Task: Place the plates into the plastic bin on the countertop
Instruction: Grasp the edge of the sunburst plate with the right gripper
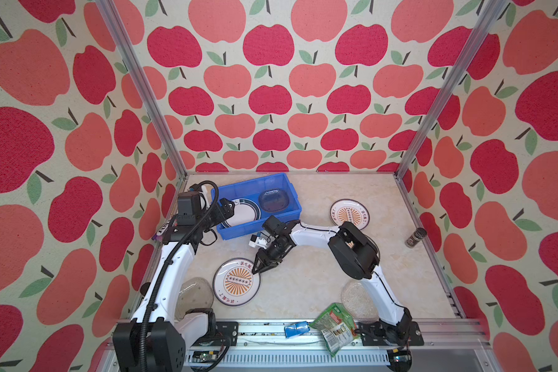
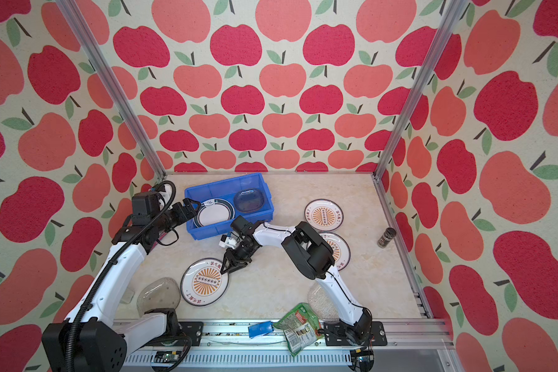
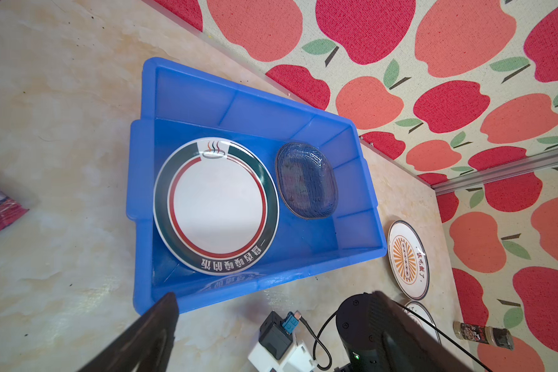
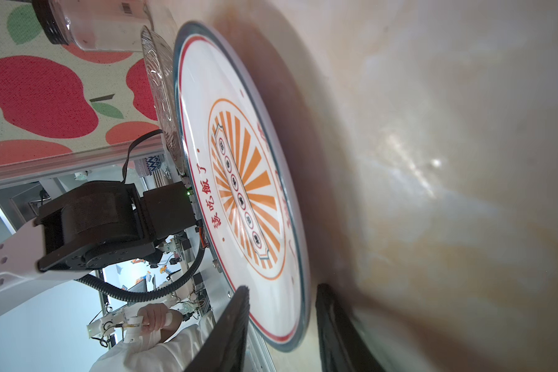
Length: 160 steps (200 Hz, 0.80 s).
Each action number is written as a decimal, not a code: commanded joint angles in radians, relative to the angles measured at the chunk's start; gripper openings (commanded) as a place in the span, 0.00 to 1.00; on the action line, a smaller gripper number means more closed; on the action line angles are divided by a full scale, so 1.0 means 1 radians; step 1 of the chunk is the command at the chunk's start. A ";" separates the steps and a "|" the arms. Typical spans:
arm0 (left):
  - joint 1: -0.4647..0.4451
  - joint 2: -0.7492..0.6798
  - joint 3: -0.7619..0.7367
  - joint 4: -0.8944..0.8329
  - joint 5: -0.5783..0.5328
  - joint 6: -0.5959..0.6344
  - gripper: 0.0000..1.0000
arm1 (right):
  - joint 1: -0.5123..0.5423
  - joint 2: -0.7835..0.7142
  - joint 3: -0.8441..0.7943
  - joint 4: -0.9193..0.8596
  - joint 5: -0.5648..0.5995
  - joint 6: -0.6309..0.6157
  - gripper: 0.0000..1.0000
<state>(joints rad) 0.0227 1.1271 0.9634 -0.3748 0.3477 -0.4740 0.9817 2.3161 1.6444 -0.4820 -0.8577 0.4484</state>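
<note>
On the left of the worktop (image 1: 303, 290), a clear glass plate (image 1: 195, 294) lies near the front edge, and behind it the left gripper (image 1: 230, 206) hangs over the left end of the blue bin (image 1: 248, 182), jaws released wide and empty. In the bin a dark-rimmed plate (image 1: 243, 213) lies flat with a smoky glass plate (image 1: 274, 199) just to its right. In front of the bin the right gripper (image 4: 282, 288) straddles the rim of a sunburst plate (image 1: 236, 281) flat on the worktop, jaws apart and not clamped, while a second sunburst plate (image 1: 349, 214) lies further right.
</note>
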 commanded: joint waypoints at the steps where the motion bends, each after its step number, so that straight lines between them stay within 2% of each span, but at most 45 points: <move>1: 0.008 -0.019 -0.018 -0.028 -0.019 0.025 0.94 | 0.009 0.050 0.024 0.002 0.026 0.013 0.37; 33: 0.008 -0.034 -0.041 -0.010 -0.025 0.017 0.94 | 0.009 0.070 0.063 -0.056 0.058 -0.027 0.32; 57: 0.011 -0.035 -0.052 0.003 -0.030 0.011 0.95 | 0.007 0.073 0.081 -0.088 0.067 -0.050 0.24; 87: 0.015 -0.030 -0.054 0.008 -0.026 0.009 0.95 | 0.002 0.066 0.082 -0.094 0.078 -0.059 0.22; 109: 0.017 -0.030 -0.055 0.011 -0.032 0.008 0.95 | -0.007 0.065 0.080 -0.096 0.082 -0.062 0.15; 128: 0.019 -0.024 -0.052 0.010 -0.035 0.008 0.94 | -0.014 0.061 0.073 -0.093 0.082 -0.064 0.14; 152: 0.019 -0.014 -0.045 0.011 -0.037 0.008 0.95 | -0.024 0.046 0.050 -0.078 0.082 -0.065 0.00; 160: 0.019 -0.010 -0.044 0.013 -0.036 0.008 0.95 | -0.030 0.037 0.042 -0.074 0.082 -0.064 0.00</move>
<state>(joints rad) 0.0349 1.1114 0.9169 -0.3687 0.3252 -0.4725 0.9707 2.3558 1.7130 -0.5304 -0.8364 0.4004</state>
